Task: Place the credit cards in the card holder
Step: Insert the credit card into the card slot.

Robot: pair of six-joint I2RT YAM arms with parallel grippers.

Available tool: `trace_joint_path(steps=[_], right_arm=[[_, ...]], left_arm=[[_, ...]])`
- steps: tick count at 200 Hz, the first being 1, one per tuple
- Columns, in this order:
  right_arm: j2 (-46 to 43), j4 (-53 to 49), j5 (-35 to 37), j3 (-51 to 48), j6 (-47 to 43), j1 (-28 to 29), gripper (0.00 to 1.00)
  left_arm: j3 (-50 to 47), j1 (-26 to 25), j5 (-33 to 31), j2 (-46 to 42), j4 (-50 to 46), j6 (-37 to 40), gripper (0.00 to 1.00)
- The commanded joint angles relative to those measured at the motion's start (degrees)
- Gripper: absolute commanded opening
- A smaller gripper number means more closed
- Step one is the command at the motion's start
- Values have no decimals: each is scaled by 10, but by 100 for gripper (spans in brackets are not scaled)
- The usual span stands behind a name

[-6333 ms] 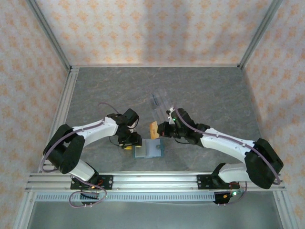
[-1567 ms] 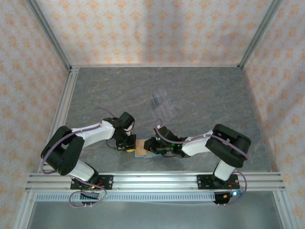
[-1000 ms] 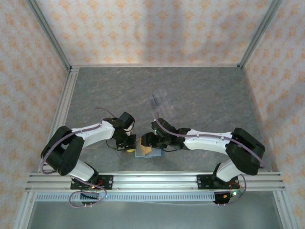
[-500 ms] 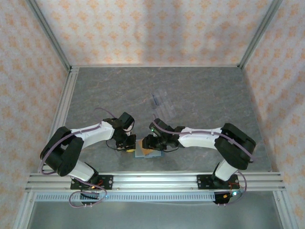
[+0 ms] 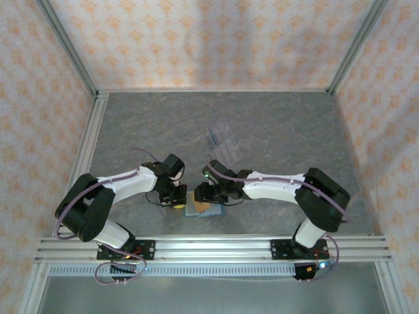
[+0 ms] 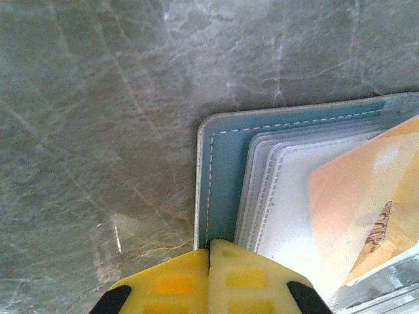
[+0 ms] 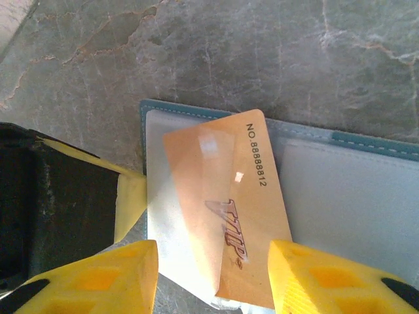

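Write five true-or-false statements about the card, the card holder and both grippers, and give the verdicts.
1. The left gripper is shut, at the edge of the card holder. True.
2. The card is black. False: it is orange, printed VIP.
3. The card holder lies closed. False: it lies open, its clear sleeves showing.
4. The right gripper has its fingers apart, the card between them. True.
5. The clear rack lies farther from the arm bases than the card holder. True.

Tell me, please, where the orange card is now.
Top view: the orange card lies on the open card holder near the table's front edge, right of the left fingers, beneath the right fingers.
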Motion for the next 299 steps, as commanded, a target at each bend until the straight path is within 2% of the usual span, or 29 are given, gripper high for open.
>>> trace_joint_path(steps=[1, 99, 171, 247, 271, 299], right_arm=[[14, -31, 22, 23, -19, -4, 48], [38, -37, 18, 26, -26, -3, 51], [36, -29, -4, 47, -20, 12, 47], [87, -2, -42, 72, -2, 35, 44], [77, -12, -32, 71, -6, 34, 44], [54, -58, -6, 87, -24, 35, 49]], left_arm=[[-23, -13, -19, 29, 32, 4, 0], [-25, -13, -20, 29, 32, 3, 0], [-27, -13, -17, 31, 36, 2, 0], [-29, -13, -19, 25, 35, -1, 0], [-32, -13, -19, 21, 34, -1, 0], [-33, -12, -19, 22, 36, -2, 0]])
